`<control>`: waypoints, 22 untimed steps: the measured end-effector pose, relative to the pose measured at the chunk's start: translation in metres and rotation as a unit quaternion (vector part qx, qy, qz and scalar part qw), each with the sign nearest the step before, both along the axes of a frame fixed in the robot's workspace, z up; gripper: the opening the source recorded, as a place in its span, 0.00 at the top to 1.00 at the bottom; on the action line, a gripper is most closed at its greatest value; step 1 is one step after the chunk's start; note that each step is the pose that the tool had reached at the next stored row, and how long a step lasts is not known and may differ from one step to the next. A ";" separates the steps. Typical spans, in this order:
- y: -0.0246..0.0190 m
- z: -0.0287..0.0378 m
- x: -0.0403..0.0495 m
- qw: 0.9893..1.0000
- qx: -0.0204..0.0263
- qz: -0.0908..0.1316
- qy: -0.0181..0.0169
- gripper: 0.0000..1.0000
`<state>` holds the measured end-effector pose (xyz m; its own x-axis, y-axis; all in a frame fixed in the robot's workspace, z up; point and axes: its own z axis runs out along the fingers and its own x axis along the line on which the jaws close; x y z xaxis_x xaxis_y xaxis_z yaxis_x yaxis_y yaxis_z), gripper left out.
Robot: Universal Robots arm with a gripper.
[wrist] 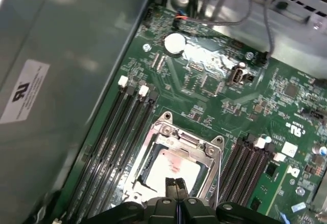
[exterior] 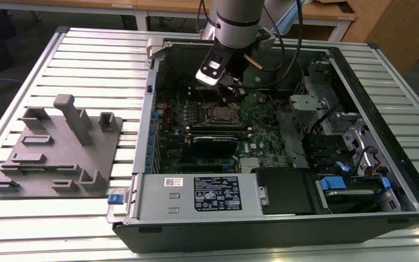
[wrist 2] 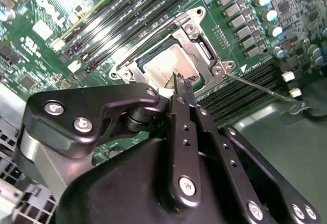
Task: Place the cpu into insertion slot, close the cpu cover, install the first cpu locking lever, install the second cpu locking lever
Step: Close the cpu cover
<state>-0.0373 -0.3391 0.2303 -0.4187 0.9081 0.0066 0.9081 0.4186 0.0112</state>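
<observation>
Cpu (wrist 2: 166,65) sat in insertion slot (exterior: 224,115), toward far side of open case (exterior: 384,136). Cpu cover (wrist: 176,134) appeared lowered, framing it. End effector (wrist: 176,184) hovered just above cpu, pressed together, empty, likely set for pushing. One locking lever (wrist 2: 260,88) stuck out unlatched.

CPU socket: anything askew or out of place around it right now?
One thing: in the second wrist view a thin locking lever sticks out from a corner of the cpu cover instead of lying along it, so it looks unlatched. The cpu sits flat under the cover; gripper shut above it.
</observation>
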 end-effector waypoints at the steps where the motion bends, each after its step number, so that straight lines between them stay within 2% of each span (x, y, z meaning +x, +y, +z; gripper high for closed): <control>1: 0.0000 0.0000 0.0000 1.000 0.000 0.002 0.000 0.90; 7: 0.0000 -0.0001 0.0000 1.000 0.000 0.004 0.000 0.90; 10: 0.0000 -0.0004 0.0000 1.000 0.000 0.025 0.000 0.90; 12: 0.0000 -0.0006 0.0000 0.999 0.000 0.043 0.000 0.90; 16: 0.0000 -0.0011 0.0000 0.997 0.000 0.080 0.000 0.90; 18: 0.0000 -0.0014 0.0000 0.995 0.000 0.098 0.000 0.90; 21: 0.0000 -0.0019 0.0000 0.992 0.000 0.124 0.000 0.90; 22: 0.0000 -0.0019 0.0000 0.992 0.000 0.129 0.000 0.90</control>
<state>-0.0373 -0.3391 0.2284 -0.6371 0.7708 0.0070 0.7708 0.6370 0.0116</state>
